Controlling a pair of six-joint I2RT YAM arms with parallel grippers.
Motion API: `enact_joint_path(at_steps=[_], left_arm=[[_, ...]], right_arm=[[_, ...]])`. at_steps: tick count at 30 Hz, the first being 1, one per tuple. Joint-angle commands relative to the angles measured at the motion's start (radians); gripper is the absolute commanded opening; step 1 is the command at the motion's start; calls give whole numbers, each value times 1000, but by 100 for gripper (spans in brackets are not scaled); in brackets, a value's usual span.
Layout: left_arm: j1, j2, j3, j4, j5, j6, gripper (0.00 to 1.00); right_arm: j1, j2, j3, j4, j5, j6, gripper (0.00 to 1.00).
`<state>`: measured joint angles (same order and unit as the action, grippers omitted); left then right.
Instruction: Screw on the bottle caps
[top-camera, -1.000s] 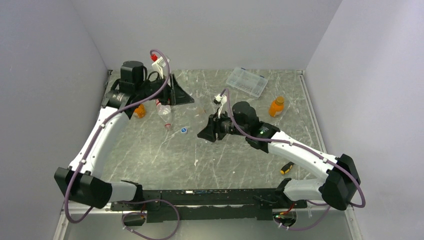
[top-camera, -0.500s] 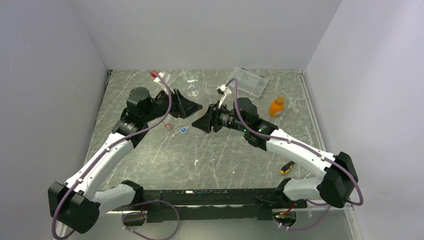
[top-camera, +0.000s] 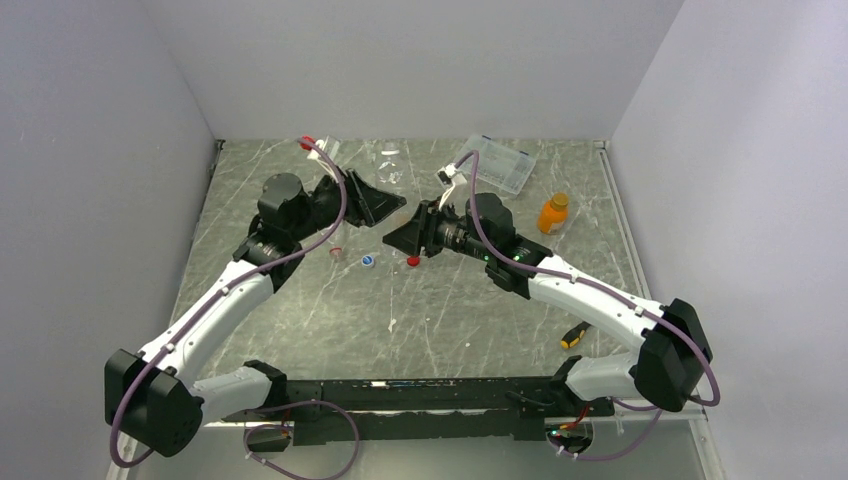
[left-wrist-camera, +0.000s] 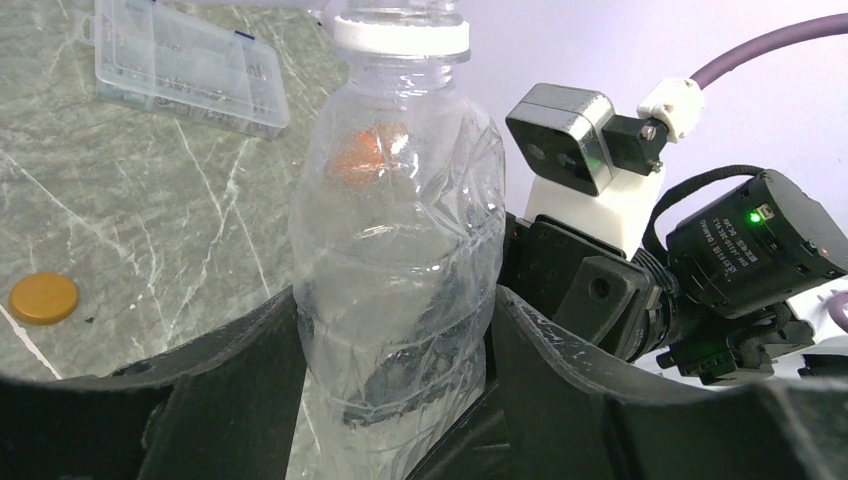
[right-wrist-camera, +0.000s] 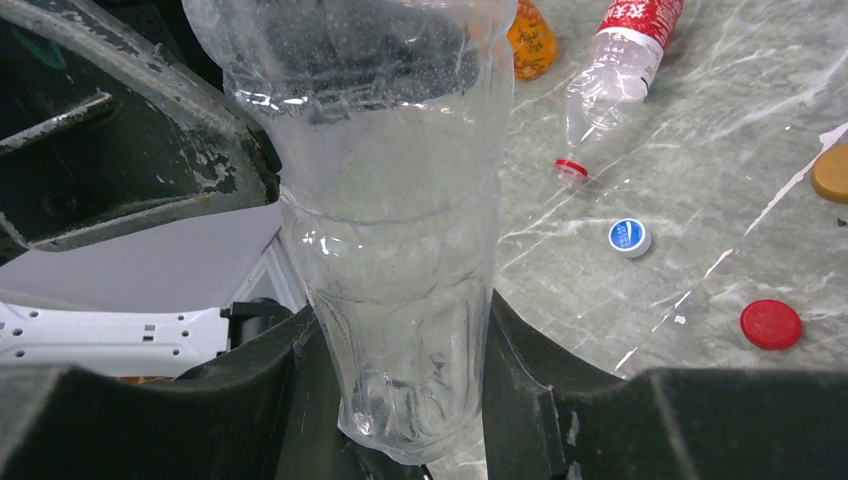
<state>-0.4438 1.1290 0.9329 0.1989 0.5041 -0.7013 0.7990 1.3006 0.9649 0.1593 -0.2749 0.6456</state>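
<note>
A clear, crumpled bottle (left-wrist-camera: 395, 200) with a white neck ring is held up between both arms at the table's middle back (top-camera: 390, 170). My left gripper (left-wrist-camera: 395, 300) is part open around its body. My right gripper (right-wrist-camera: 400, 310) is shut on its base (right-wrist-camera: 410, 390). On the table lie a red cap (right-wrist-camera: 770, 324), a blue cap with a white mark (right-wrist-camera: 629, 237) and an orange cap (left-wrist-camera: 43, 298). A clear bottle with a red label (right-wrist-camera: 625, 60) lies on its side, with an orange bottle (right-wrist-camera: 530, 35) beyond it.
A clear compartment box (top-camera: 494, 163) sits at the back right, with another orange bottle (top-camera: 553, 213) upright near it. A yellow-and-black screwdriver (top-camera: 574, 336) lies by the right arm. Grey walls close in the table on three sides.
My left gripper began to close on the clear bottle that the right gripper lifted. The red cap now shows on the table.
</note>
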Motion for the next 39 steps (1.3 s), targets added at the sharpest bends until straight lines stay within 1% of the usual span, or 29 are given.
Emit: enact_joint_path(at_steps=[1, 8, 11, 14, 15, 17, 18, 19, 21, 22, 23, 25, 26, 29, 31, 34, 36, 37, 39], left_arm=[[-16, 10, 23, 25, 16, -6, 68], [-16, 43, 52, -51, 10, 25, 73], [-18, 55, 56, -79, 7, 36, 78], [-18, 48, 43, -62, -3, 35, 79], [-18, 37, 34, -48, -22, 31, 77], [-18, 23, 21, -31, -47, 29, 73], [-19, 19, 21, -36, -59, 35, 67], [-19, 19, 26, -45, -63, 44, 59], [-18, 22, 51, -75, -64, 75, 38], [-19, 25, 67, -102, -71, 90, 32], [-18, 28, 82, -133, -79, 110, 30], [-19, 30, 105, -181, -80, 153, 30], [-18, 26, 114, -195, -87, 175, 29], [-17, -3, 136, -313, -164, 261, 29], [-16, -38, 161, -403, -244, 349, 29], [-13, -80, 207, -539, -392, 493, 28], [-10, -112, 223, -602, -490, 543, 29], [-9, -128, 231, -621, -527, 562, 29], [-9, -158, 253, -657, -580, 592, 29]], right_arm=[[6, 3, 18, 80, 7, 9, 35], [6, -4, 18, 77, 17, 0, 35], [6, -9, 15, 85, 21, 0, 35], [6, -7, 19, 79, 19, -1, 35], [7, -4, 21, 75, 16, -3, 35], [6, -2, 17, 73, 14, 0, 35], [6, -3, 13, 76, 15, 0, 35], [6, -2, 10, 77, 17, 0, 35], [7, -1, 10, 66, 21, -2, 37], [8, -1, 11, 59, 25, -4, 38], [8, -1, 10, 55, 29, -4, 41], [8, -3, 13, 38, 41, -7, 51], [8, -4, 16, 27, 47, -8, 59], [7, -12, 34, -40, 83, -25, 89], [7, -18, 52, -111, 127, -49, 99], [6, -11, 71, -222, 197, -93, 100], [8, 31, 109, -300, 258, -120, 100], [9, 62, 133, -329, 270, -132, 100], [19, 130, 181, -378, 340, -150, 99]])
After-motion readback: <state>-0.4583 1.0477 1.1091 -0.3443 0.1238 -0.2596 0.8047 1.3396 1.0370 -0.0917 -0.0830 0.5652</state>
